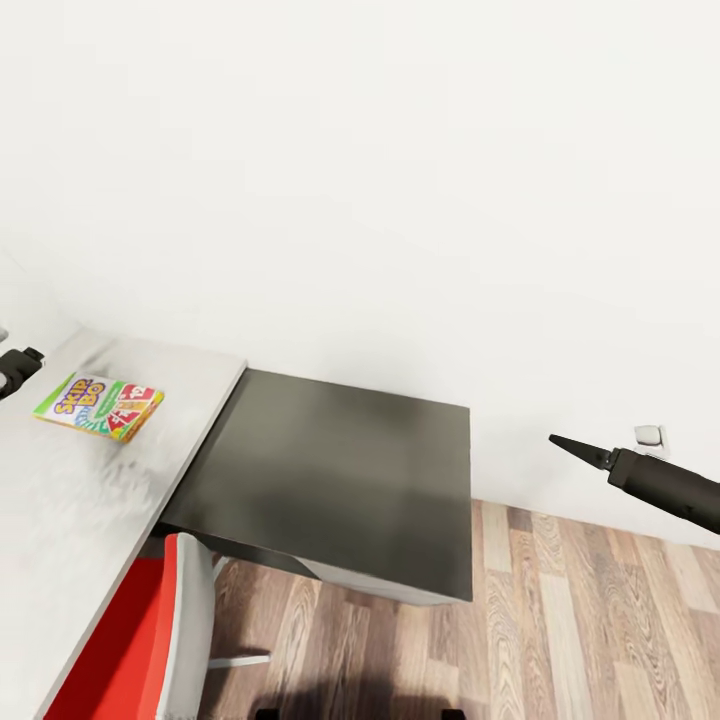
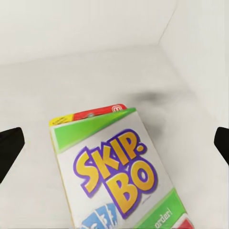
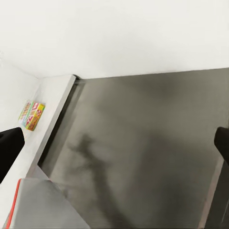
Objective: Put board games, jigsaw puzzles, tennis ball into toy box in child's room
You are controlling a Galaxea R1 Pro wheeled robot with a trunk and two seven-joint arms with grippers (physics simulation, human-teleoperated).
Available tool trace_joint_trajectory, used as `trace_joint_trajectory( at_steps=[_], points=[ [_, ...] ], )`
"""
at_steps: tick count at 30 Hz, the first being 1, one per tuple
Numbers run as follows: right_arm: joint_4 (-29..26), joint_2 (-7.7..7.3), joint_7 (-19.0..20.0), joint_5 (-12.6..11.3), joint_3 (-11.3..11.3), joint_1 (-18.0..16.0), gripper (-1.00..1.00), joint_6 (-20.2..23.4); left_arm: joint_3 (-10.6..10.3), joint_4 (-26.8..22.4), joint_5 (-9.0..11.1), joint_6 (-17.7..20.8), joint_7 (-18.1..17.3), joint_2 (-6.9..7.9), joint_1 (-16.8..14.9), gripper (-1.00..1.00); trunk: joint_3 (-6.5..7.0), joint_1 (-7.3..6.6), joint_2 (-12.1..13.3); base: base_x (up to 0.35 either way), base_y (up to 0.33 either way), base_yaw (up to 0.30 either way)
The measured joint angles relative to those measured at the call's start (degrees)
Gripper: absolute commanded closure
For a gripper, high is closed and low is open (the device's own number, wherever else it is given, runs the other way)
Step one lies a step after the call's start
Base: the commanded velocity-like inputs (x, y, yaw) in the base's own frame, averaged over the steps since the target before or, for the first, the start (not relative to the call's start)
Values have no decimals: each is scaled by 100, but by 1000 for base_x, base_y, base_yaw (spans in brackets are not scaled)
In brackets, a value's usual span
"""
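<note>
We see one board game: the Skip-Bo box (image 1: 100,405), a thin flat rectangle lying face up on the light grey table (image 1: 60,500). Cover is white with green corner bands, a yellow-and-purple "SKIP-BO" logo, a red strip along one short end and a yellow edge down one long side (image 2: 117,167). Printed cards show at the other end. It sits slightly skewed to the table edges, near the back edge by the wall and well in from the edge that meets the dark grey panel (image 1: 330,470). From the right wrist view we read it as a small bright box (image 3: 31,114) close to the table's rear corner. Table surface around it is bare.
</note>
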Motion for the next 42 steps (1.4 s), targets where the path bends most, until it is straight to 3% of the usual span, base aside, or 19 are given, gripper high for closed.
trace_joint_trajectory(
  at_steps=[11, 20, 24, 33, 42],
  points=[
    [0, 5, -2, 0, 4, -1, -100, 0, -4, -33, 2, 62, -67, -127, 10, -100, -1, 0, 0, 0, 0, 204],
    [0, 6, -4, -1, 4, 0, -100, 0, 28, -25, -5, 364, -482, -157, -23, -100, -1, 0, 0, 0, 0, 38],
    [0, 22, -20, -1, 11, -8, -100, 0, 25, -12, -21, 433, -569, -237, -50, -100, -1, 0, 0, 0, 0, 111],
    [0, 132, -34, -1, 78, -17, -100, 0, -6, 8, -71, 452, -661, -350, -265, -100, -1, 0, 0, 0, 0, 236],
    [0, 172, -37, -1, 121, -14, -100, 0, -16, 197, -93, 380, -682, -559, -529, -100, -2, 0, 0, 0, 0, 279]
  ],
)
